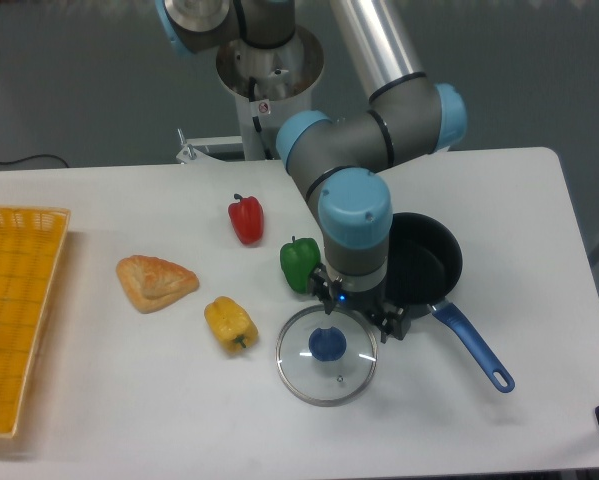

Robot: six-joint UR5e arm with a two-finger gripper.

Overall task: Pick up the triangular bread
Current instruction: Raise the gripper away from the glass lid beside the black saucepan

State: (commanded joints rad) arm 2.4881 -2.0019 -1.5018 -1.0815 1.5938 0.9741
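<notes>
Triangular bread (156, 282) lying flat on white table (99, 400), left of centre, near a yellow pepper (230, 324). Gripper (356, 312) well apart to the right, over a glass lid (326, 355); jaws open. Probably light, flaky, easily crushed; best pinched gently across its two long sides.

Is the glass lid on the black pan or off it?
Off. The glass lid lies flat on the table, beside the black pan, whose dark inside shows uncovered.
</notes>
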